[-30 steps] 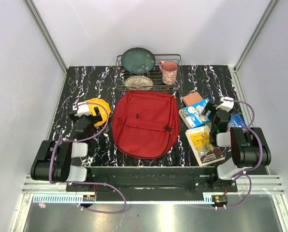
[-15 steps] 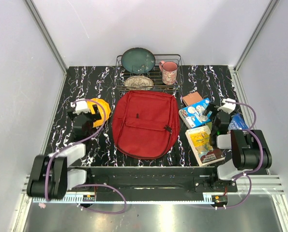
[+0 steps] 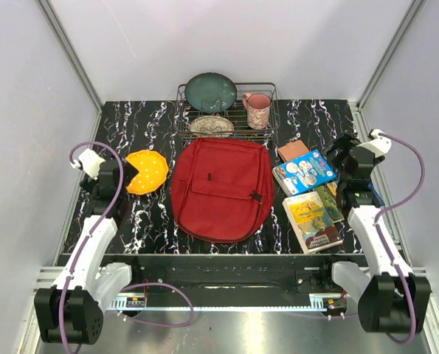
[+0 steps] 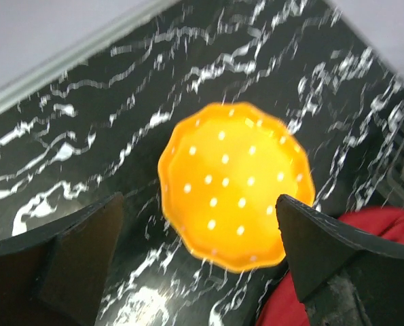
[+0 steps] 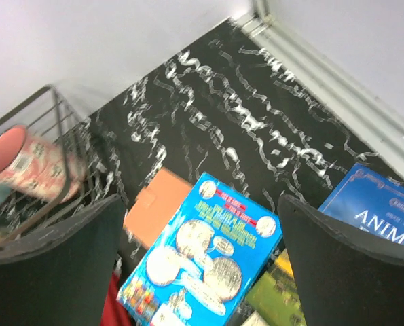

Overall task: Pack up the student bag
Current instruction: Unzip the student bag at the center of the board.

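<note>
The left gripper (image 4: 196, 204) hangs with its jaws spread wide and nothing between them, over a yellow dotted plate (image 4: 235, 187) that lies flat on the black marbled table (image 3: 130, 125) near its left edge. The right gripper (image 5: 200, 204) is just as wide and also carries nothing, poised above a bright blue book (image 5: 202, 258). An orange book (image 5: 157, 204) sits just beyond that one, and another blue book (image 5: 375, 207) lies out toward the right wall. Nearer the arm bases lie a yellow book (image 3: 311, 220) and a green book (image 3: 328, 200), partly overlapping. Between the two arms, in the middle of the table, the student bag (image 3: 220, 188) lies flat, front pocket up. Its long axis runs from the near edge toward the back, the squarer end away from the arms and the rounded end toward their bases. Just behind it stands a wire rack (image 3: 179, 103) with a dark green plate (image 3: 211, 91), a patterned dish (image 3: 211, 125) and a pink mug (image 3: 257, 110).
</note>
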